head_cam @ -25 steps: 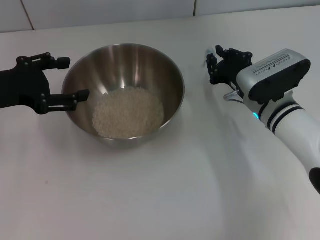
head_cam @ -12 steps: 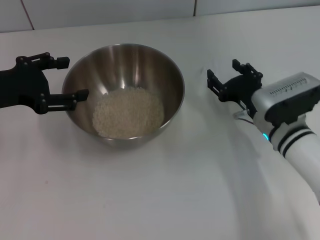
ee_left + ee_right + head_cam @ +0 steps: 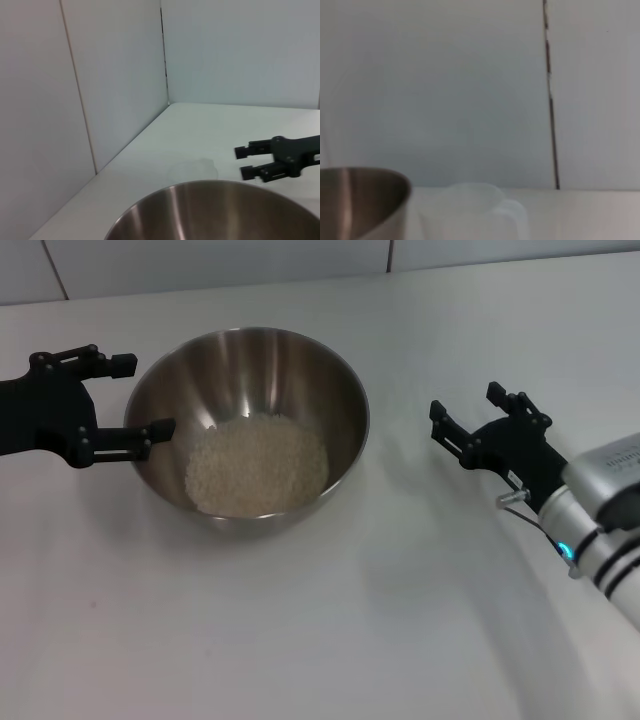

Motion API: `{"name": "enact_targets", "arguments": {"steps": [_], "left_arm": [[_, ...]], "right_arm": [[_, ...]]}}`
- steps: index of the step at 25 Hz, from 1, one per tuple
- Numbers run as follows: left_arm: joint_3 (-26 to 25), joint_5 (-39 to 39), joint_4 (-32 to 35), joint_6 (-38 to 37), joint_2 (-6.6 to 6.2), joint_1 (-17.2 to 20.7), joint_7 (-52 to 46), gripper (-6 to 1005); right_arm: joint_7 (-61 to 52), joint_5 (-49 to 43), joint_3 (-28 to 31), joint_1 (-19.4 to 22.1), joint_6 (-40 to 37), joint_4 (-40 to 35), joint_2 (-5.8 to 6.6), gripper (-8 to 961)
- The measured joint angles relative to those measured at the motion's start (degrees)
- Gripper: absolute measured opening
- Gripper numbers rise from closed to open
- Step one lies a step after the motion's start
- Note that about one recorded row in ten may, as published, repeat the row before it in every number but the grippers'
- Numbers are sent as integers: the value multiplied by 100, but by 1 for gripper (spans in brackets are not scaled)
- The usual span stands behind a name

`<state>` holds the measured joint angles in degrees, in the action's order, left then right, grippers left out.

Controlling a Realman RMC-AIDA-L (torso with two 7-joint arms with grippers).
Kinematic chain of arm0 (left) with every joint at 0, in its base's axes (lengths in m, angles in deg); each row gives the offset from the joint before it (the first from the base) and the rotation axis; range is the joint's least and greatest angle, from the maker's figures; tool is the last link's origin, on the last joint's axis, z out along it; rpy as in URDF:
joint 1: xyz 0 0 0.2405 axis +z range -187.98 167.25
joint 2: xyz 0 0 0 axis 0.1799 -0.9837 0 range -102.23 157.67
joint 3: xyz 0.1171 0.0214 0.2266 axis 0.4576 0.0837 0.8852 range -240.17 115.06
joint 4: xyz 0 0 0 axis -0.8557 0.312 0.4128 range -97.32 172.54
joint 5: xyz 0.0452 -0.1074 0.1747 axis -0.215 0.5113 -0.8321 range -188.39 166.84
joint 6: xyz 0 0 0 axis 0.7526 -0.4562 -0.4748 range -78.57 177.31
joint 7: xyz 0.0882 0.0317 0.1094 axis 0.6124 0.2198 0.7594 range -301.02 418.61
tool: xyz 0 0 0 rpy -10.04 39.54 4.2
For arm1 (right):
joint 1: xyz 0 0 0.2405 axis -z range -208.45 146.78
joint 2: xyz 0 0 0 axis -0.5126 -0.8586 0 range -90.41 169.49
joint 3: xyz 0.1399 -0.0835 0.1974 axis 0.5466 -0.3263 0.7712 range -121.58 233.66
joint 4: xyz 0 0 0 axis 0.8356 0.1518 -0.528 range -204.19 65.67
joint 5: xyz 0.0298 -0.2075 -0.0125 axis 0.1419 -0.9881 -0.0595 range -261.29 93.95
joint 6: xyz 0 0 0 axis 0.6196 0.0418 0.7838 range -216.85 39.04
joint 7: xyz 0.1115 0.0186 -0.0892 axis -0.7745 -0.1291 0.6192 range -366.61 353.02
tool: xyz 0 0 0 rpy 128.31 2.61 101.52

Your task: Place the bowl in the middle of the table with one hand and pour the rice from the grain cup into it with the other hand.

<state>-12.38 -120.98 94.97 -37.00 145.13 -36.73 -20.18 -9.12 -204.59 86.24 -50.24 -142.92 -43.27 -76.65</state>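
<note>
The steel bowl stands on the white table, left of centre, with a heap of rice inside. My left gripper is open at the bowl's left rim, one finger on either side of it. My right gripper is open and empty, to the right of the bowl; it also shows in the left wrist view. The clear grain cup shows faintly in the right wrist view, upright on the table beside the bowl. I cannot make it out in the head view.
A white tiled wall runs along the table's far edge. The left wrist view shows the bowl's rim close up, with the wall corner beyond it.
My right arm has drawn back from the far side toward the near right, its gripper open and empty. The left gripper and the bowl have not moved.
</note>
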Motion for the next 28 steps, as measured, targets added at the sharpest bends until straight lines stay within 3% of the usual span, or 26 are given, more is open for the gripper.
{"name": "enact_targets", "arguments": {"steps": [3,4,5,8,9,10,12,14,17,18,19,20,23,24,25,27,28], "left_arm": [[0,1,-2,-1,0,2,1,859],[0,1,-3,-2,0,25,9,859],[0,0,-4,-2,0,33,11,859],[0,1,-5,-4,0,45,12,859],[0,0,-6,-3,0,52,12,859],[-1,0,-5,-3,-3,56,13,859],[1,-1,-6,-3,-5,56,14,859],[-4,-1,-6,-3,-7,58,14,859],[-7,-1,4,-3,-7,88,14,859],[-8,-1,15,-3,-7,112,14,859],[-9,-1,42,-11,-8,160,14,859],[-9,-1,42,-11,-8,160,14,859],[-10,14,70,-35,-8,213,14,859],[-9,23,79,-43,-6,226,13,859],[-9,23,79,-43,-6,226,13,859],[-10,20,85,-45,4,232,12,859],[-8,16,88,-47,15,233,12,859]], "right_arm": [[-405,-749,8,356,-639,144,213,818],[-732,-1237,50,543,-1203,229,437,818],[-732,-1237,50,543,-1203,229,437,818],[-1620,-2003,77,512,-1778,324,1000,817],[-2186,-2502,82,302,-1904,327,1352,817],[-2186,-2502,82,302,-1904,327,1352,817],[-2762,-2983,86,-42,-1942,273,1660,817],[-3253,-3408,87,-420,-1960,174,1892,817],[-4028,-4071,128,-1029,-2110,-171,2120,817],[-4231,-4243,133,-1180,-2177,-305,2152,817],[-4735,-4546,5,-1623,-2341,-704,2225,817],[-4735,-4546,5,-1623,-2341,-704,2225,817],[-5243,-4613,-441,-2228,-2693,-1438,2218,818],[-5440,-4618,-685,-2543,-3094,-2050,2105,818],[-5440,-4618,-685,-2543,-3094,-2050,2105,818],[-5635,-4621,-906,-2828,-3575,-2895,1889,818],[-5727,-4621,-1007,-2972,-3821,-3426,1716,818]]}}
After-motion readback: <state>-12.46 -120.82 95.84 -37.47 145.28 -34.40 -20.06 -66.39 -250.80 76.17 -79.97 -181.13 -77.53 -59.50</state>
